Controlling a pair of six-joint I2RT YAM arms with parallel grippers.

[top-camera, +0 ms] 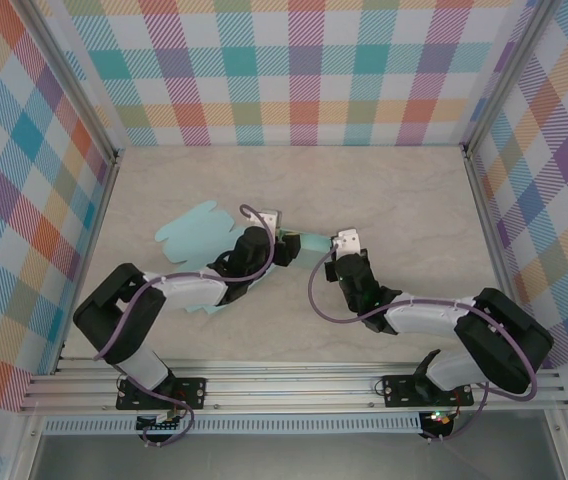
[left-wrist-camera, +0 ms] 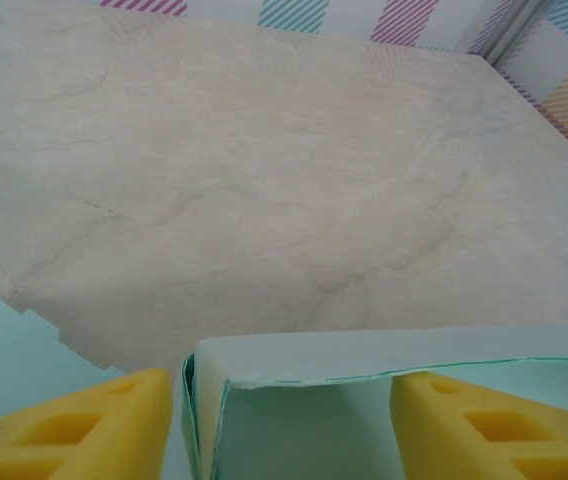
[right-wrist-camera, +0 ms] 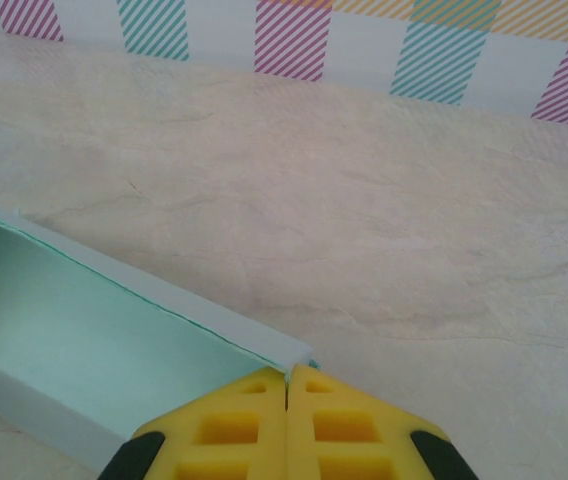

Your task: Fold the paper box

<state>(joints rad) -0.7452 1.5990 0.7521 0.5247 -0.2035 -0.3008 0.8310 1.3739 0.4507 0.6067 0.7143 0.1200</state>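
The mint-green paper box lies partly flat on the table, with a raised folded strip running right between my two grippers. My left gripper is open. In the left wrist view its yellow fingers stand apart on either side of an upright folded wall of the paper box without touching it. My right gripper is shut on the strip's right end. In the right wrist view its pads pinch the corner of the box wall.
A pale marble-patterned tabletop stretches behind the box. Checked walls enclose the back and both sides. Aluminium rails carrying the arm bases run along the near edge.
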